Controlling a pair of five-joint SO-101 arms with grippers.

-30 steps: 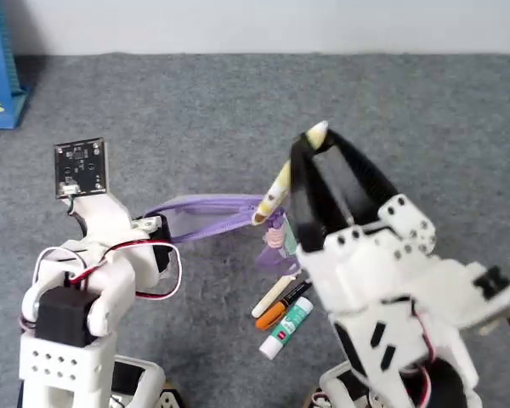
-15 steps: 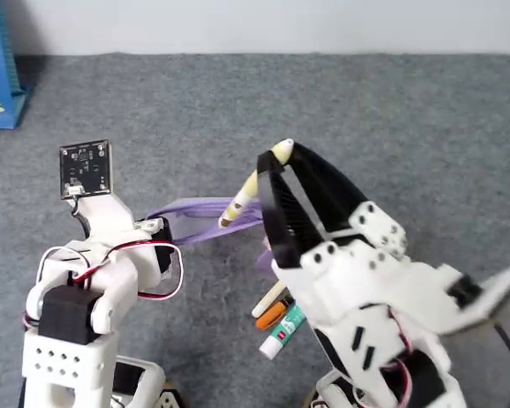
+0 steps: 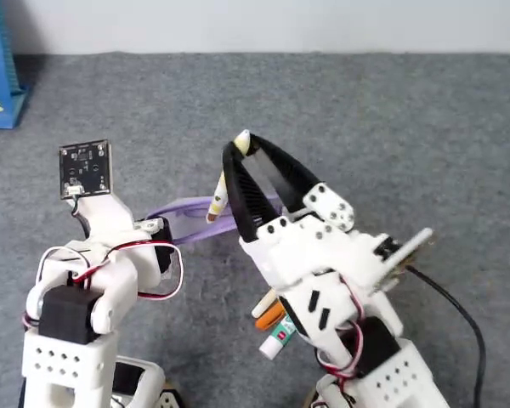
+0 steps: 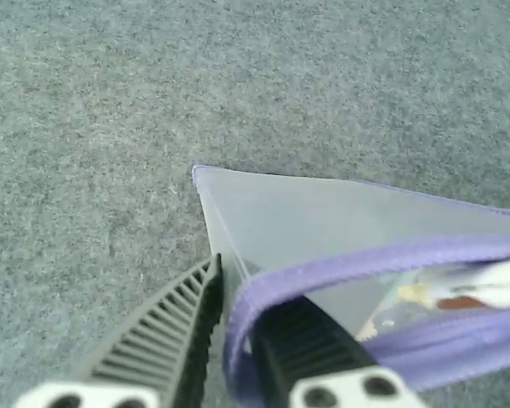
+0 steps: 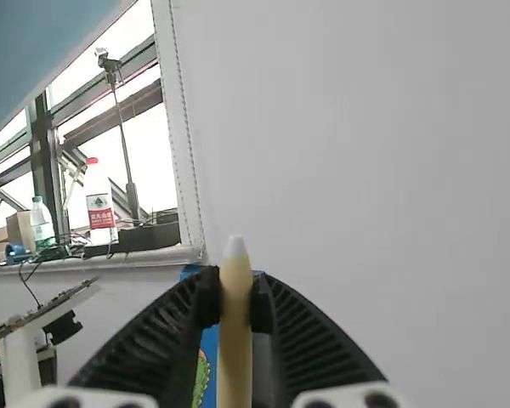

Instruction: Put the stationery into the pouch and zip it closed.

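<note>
- Holding the pen [image 3: 218,194] by its upper end, my right gripper [image 3: 240,146] has its jaws narrow around it. The pen hangs tilted, its lower tip at the mouth of the pouch [image 3: 183,219], which lies about mid-desk, toward my left arm.
- My left gripper [image 4: 235,297] is pinched on the pouch's purple zip edge [image 4: 340,268], lifting it so the mouth gapes.
- A pale item [image 4: 472,293] shows through the clear side. I cannot tell whether it is this pen's tip or something already inside.
- The grip sits so near the pen's end that the long free part can swing. If the tip meets the zip edge instead of the gap, the pen may pivot between my jaws or slip onto the desk.
- Pushing down on the fabric could drag the edge out of my left pinch and collapse the mouth.
- Letting go too early may leave the pen lying across the opening, blocking the zip.
- The glue stick [image 3: 274,342] and orange marker [image 3: 269,318] lie near the desk's near edge, under my right arm. A low sweep could scatter them.
</note>
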